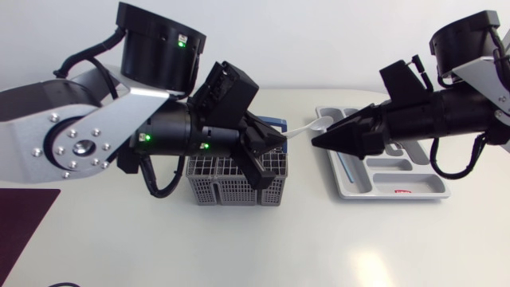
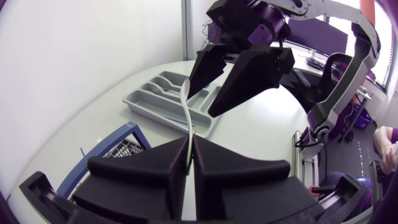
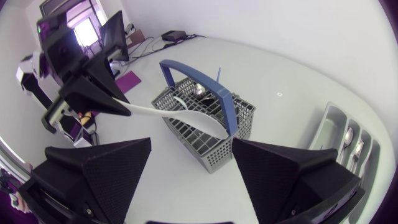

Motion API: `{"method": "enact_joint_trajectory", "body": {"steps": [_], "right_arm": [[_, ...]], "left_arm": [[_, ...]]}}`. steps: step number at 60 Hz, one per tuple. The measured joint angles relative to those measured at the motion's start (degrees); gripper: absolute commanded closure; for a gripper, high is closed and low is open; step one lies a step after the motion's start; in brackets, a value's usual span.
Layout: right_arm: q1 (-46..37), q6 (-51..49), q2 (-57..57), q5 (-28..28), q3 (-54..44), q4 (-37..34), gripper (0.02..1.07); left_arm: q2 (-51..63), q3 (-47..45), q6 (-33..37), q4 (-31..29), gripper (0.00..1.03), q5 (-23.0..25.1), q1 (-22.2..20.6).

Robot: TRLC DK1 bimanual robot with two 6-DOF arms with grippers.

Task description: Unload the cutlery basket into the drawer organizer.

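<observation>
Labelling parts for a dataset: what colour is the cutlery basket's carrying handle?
Blue. The handle shows best in the right wrist view.

Colours, quick: cutlery basket [image 1: 219, 182] is grey w/ a grid-hole pattern all over, and its handle [image 3: 225, 102] is blue. Spoon [image 1: 307, 129] is plain white. Drawer organizer [image 1: 422, 188] is light grey, w/ a small red label [image 1: 402, 191] and a thin blue piece [image 1: 348, 165] in one slot. Left gripper [image 2: 189, 158] & right gripper [image 3: 191, 142] are both matte black. Left arm [image 1: 48, 112] is silver-grey w/ black joints and green lights [image 1: 182, 44]. Table [image 1: 319, 247] is off-white, mat [image 1: 24, 219] dark purple.
</observation>
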Motion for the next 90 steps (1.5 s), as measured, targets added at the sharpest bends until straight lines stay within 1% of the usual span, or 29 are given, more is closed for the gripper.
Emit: {"method": "enact_joint_trajectory", "body": {"steps": [9,12,16,25,29,32,40,49,51,54,61,64,71,90], "right_arm": [[-3.67,6.14,3.69,-8.04,3.34,0.04,0.14],[-4.68,7.98,4.81,-10.49,4.17,0.17,0.16],[-5.75,10.6,6.56,-13.44,5.33,0.59,0.16],[-6.84,17.09,9.86,-19.47,5.95,5.07,0.16],[-6.99,19.96,10.86,-21.35,5.95,7.32,0.22],[-6.99,22.88,11.43,-22.75,5.9,10.27,0.22],[-7.04,31.65,11.52,-23.98,4.9,21.09,0.24],[-7.1,38.32,11.52,-24.15,3.3,27.63,0.25],[-7.1,40.0,11.52,-24.17,2.73,29.94,0.25],[-7.1,42.47,11.52,-24.15,1.79,33.68,0.3],[-7.39,49.72,11.54,-24.13,-1.33,44.04,0.31],[-7.52,52.02,11.54,-24.11,-2.32,46.56,0.31],[-7.52,54.73,11.61,-23.78,-3.69,48.02,0.39],[-5.97,56.17,15.06,-22.03,-4.0,49.29,0.39]], "left_arm": [[0.0,-1.4,-0.9,5.73,0.92,-5.46,-1.01],[-0.02,-1.6,-0.9,7.58,0.92,-6.99,-1.11],[-0.04,-1.84,-0.9,10.23,0.92,-9.44,-1.44],[-0.02,-2.32,-0.9,15.37,0.92,-13.2,-2.6],[0.17,-2.34,-0.9,17.16,0.92,-14.43,-2.95],[0.37,-2.34,-0.92,18.43,0.92,-14.93,-2.99],[1.51,-2.34,-0.92,21.07,0.92,-16.41,-3.58],[3.61,-2.34,-1.6,22.86,0.92,-17.25,-3.85],[4.07,-2.34,-1.99,23.34,0.92,-17.25,-3.85],[4.87,-2.34,-2.32,24.24,0.92,-17.31,-3.85],[6.75,-2.34,-3.43,25.83,0.92,-17.73,-3.85],[7.48,-2.34,-3.52,25.94,0.92,-18.08,-3.85],[8.96,-2.34,-3.91,26.27,0.92,-18.97,-3.85],[10.03,-2.3,-5.22,27.91,0.92,-19.28,-3.28]]}}
